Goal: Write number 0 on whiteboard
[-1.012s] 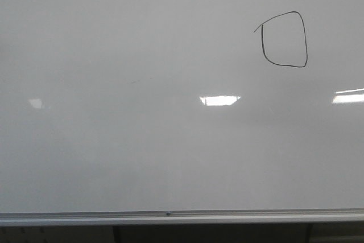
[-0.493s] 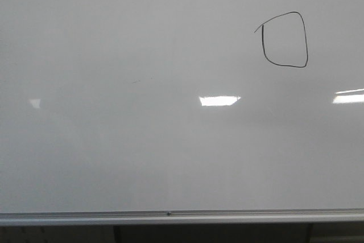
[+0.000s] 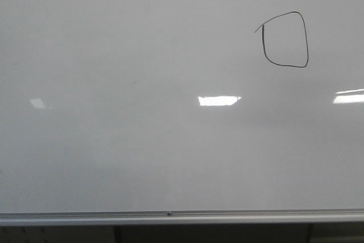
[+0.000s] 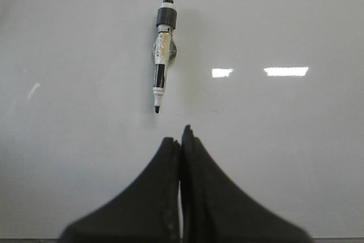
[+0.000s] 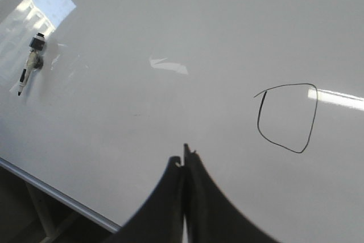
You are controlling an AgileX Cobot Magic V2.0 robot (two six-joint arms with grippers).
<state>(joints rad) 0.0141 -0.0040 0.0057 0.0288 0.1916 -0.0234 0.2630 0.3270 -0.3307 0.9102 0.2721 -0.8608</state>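
A black-and-white marker pen [image 4: 161,55] sits flat against a pale glossy surface, its uncapped black tip exposed, cap end opposite.

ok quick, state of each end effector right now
Left end effector: closed, holding nothing.
Right end effector: closed, holding nothing.

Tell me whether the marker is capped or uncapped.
Uncapped: the marker on the whiteboard shows its bare dark tip, apart from the left fingers.
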